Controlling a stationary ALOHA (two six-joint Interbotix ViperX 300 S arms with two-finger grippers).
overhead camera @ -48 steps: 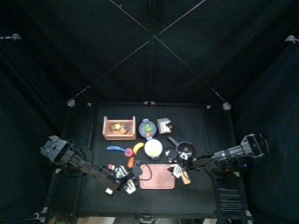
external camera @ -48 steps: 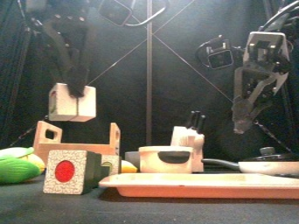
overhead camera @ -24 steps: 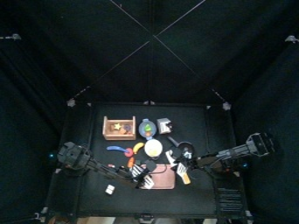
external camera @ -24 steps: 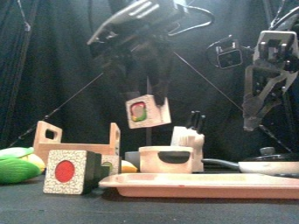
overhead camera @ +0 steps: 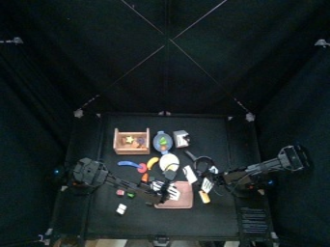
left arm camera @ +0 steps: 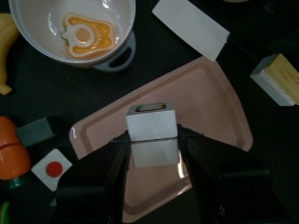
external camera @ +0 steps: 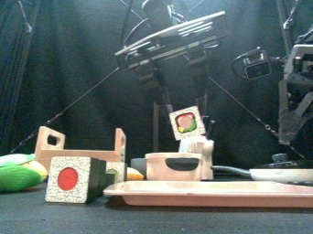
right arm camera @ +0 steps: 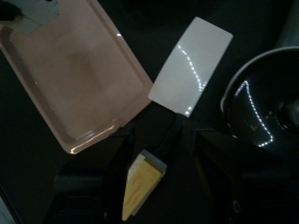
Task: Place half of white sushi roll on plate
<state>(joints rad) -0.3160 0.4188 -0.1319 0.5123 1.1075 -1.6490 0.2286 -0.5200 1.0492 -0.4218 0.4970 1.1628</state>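
- Overhead, the left gripper (left arm camera: 155,166) was clenched on the white, square-cut sushi roll half with green-and-red filling (external camera: 186,121), hanging above the flat pink rectangular plate (left arm camera: 222,105).
- Carrying looked nearly done; the next move called for lowering onto bare plate, then releasing.
- Nearby stood a white bowl (left arm camera: 73,33) and a white block (left arm camera: 193,24); nothing blocked the drop.
- Well aside, the right gripper (right arm camera: 158,149) hung open above a yellow wedge (right arm camera: 139,185).

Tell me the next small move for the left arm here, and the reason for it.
Probably lower straight down. The left gripper is shut on the white sushi roll half, and the left wrist view shows the pink plate directly beneath it. In the front view the piece hangs well above the plate, so opening now would drop it. The right gripper waits off the plate's side.
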